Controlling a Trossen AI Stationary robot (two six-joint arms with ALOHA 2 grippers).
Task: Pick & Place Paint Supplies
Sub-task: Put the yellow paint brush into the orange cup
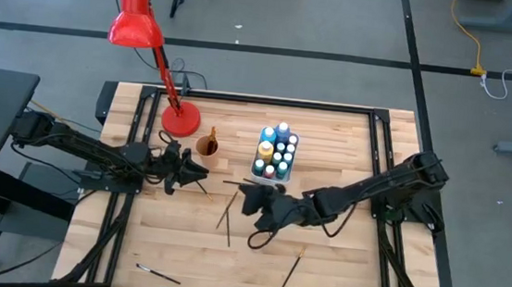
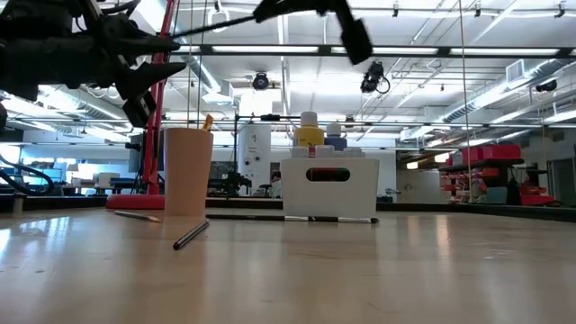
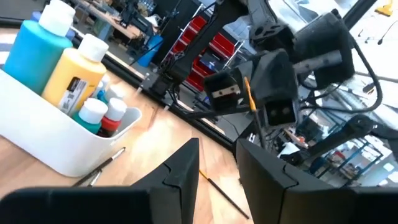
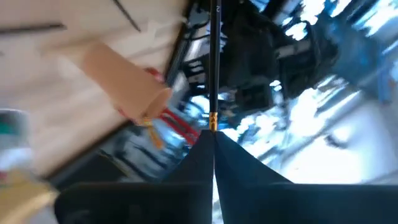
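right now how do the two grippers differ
The right gripper is shut on a thin dark brush, lifted above the table near the white bin of paint bottles. The left gripper has a gap between its fingers and holds nothing; it hovers by the brown cup. Both are dark two-finger grippers raised off the tabletop, facing each other near the table's middle.

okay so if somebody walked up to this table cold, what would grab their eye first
Probably the red desk lamp at the table's back left, then the white bin of paint bottles at back center beside a brown cup. Mid-table, the right claw is shut on a thin brush, facing the left claw.
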